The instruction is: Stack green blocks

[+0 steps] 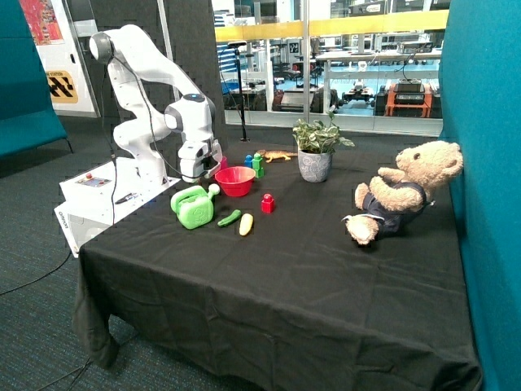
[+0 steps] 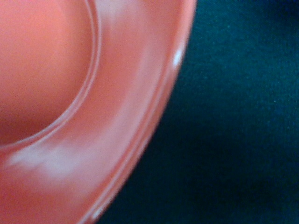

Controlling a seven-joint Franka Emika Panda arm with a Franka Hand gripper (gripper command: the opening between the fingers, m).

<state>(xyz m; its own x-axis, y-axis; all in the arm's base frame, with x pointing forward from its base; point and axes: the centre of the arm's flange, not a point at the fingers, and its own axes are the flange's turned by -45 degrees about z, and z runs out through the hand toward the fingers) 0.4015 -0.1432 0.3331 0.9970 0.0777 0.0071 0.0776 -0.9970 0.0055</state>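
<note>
Two small green blocks [image 1: 257, 165] sit close together on the black cloth behind the red bowl [image 1: 234, 180], next to a blue brick [image 1: 248, 160]. I cannot tell whether one rests on the other. My gripper [image 1: 200, 173] hangs low over the table beside the bowl's rim, on the side away from the green blocks and behind the light-green watering can [image 1: 193, 207]. The wrist view shows only the bowl's inside and rim [image 2: 70, 116] very close, and black cloth [image 2: 233, 116]. No green block or finger shows there.
A red brick [image 1: 267, 203], a green cucumber toy [image 1: 229, 217] and a yellow toy [image 1: 246, 225] lie in front of the bowl. A potted plant [image 1: 314, 153], an orange lizard toy [image 1: 277, 155] and a teddy bear [image 1: 399, 194] are further along the table.
</note>
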